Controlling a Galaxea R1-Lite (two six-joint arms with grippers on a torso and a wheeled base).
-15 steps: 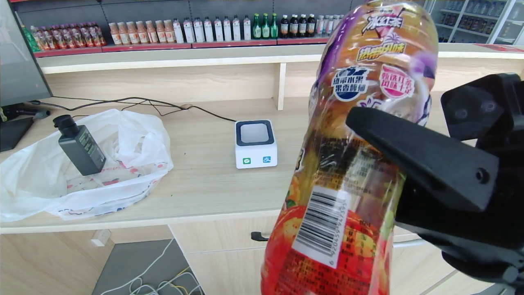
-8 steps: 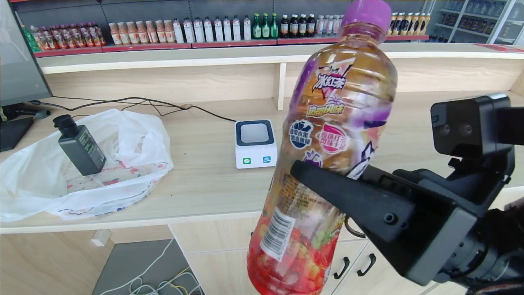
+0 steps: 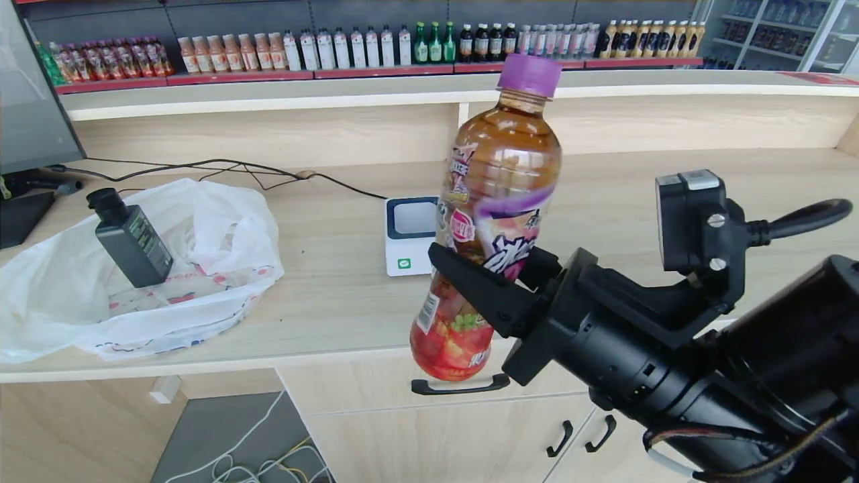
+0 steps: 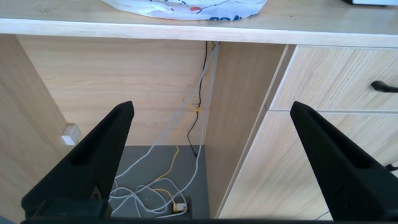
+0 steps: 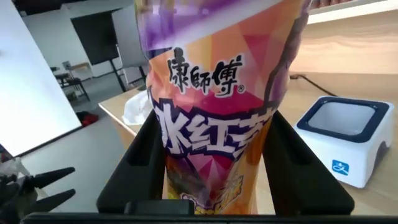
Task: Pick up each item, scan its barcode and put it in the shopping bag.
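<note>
In the head view, the tea bottle [image 3: 503,174] is clenched, cap up and slightly tilted, by the right claw [image 3: 490,265] over the counter's [image 3: 335,295] front edge. The scanner [image 3: 406,235] is seen behind it at 10 o'clock, and the shopping bag [image 3: 221,228], holding a dark bottle [image 3: 131,238], lies at the scanner's 9 o'clock

In the left wrist view, the left claw [image 4: 211,107] is spread wide and empty, higher than the counter's edge

In the right wrist view, the tea bottle is clamped between both fingers, the scanner beyond it

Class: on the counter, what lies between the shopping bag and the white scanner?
Nothing: in the head view, the counter between the shopping bag and the scanner is bare wood. A black cable runs farther back, to the scanner.
</note>
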